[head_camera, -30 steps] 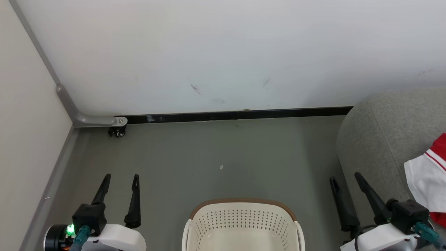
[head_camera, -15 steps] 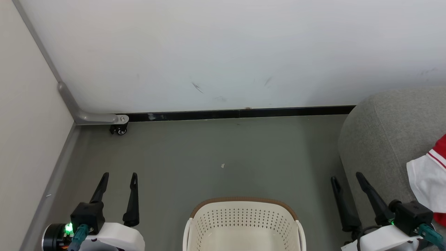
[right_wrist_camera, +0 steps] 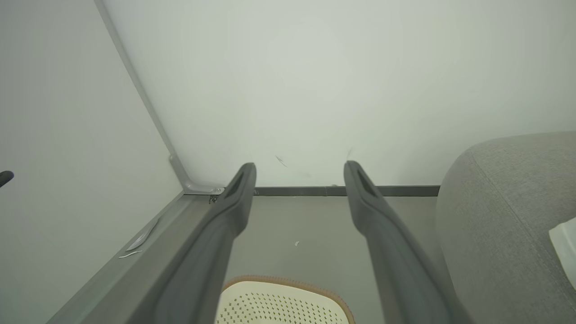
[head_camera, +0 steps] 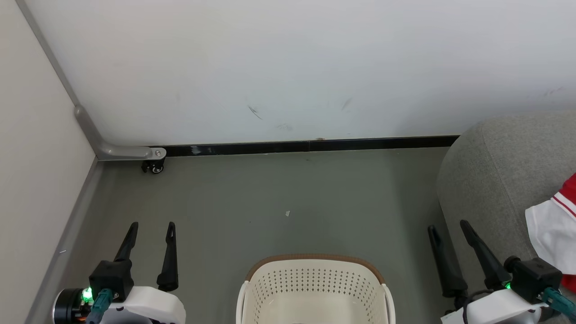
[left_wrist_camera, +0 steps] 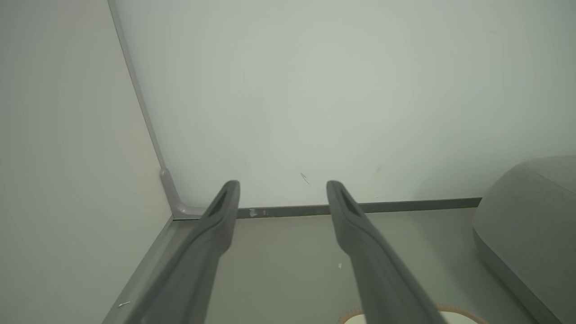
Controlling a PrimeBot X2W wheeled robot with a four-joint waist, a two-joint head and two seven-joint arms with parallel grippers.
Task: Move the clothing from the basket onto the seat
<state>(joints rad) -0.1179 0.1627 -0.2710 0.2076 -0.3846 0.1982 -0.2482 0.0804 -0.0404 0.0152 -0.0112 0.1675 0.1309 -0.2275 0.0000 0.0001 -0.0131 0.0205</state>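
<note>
Grey floor (head_camera: 288, 189) lay beneath left gripper (head_camera: 152, 224) and right gripper (head_camera: 447, 224), both open-fingered; soft red-and-white clothing (head_camera: 555, 234) could slide off the grey fabric seat (head_camera: 490, 180) at its rounded edge.

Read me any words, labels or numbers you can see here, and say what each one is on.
None can be read.
The clothing: its part in view is plain white and red fabric with striped trim, no numeral.
The basket: its part in view bears no label.
The wall: scuff marks, not writing.

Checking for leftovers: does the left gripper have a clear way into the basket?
Probably yes: the left gripper is open and empty, beside the basket, with just bare floor between them.
</note>
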